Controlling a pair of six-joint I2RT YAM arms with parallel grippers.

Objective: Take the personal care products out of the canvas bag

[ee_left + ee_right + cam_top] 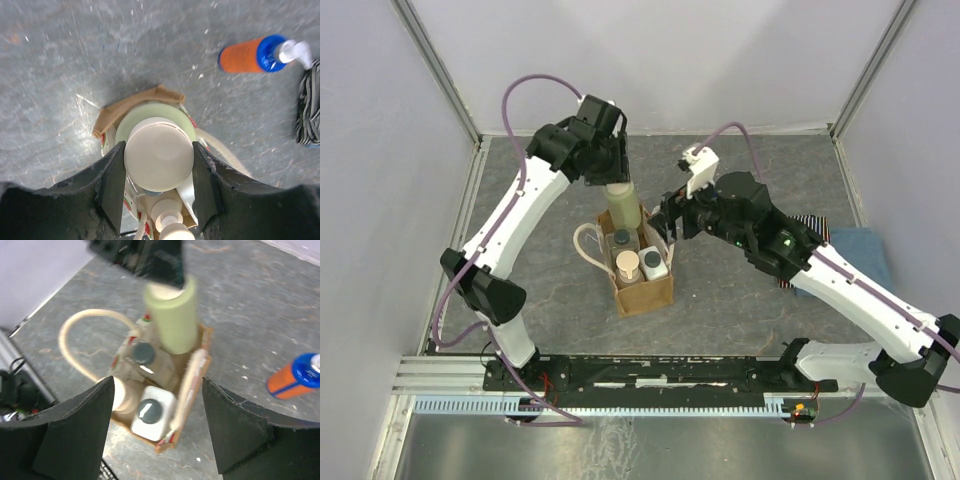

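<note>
The tan canvas bag [650, 292] stands mid-table with cream loop handles. My left gripper [607, 160] is shut on the cream cap [159, 152] of a pale green bottle [624, 207], held upright with its lower end at the bag's far end. It also shows in the right wrist view [172, 315]. Inside the bag are a dark-capped brownish bottle [143, 352], a tan-lidded jar [124, 392] and a white bottle with a dark cap [152, 412]. My right gripper [669, 226] is open and empty, just above the bag's right side.
An orange bottle with a blue cap [252, 54] stands on the table beyond the bag, also in the right wrist view [295, 377]. A striped folded cloth [812, 224] and a blue cloth [865, 250] lie at the right under my right arm.
</note>
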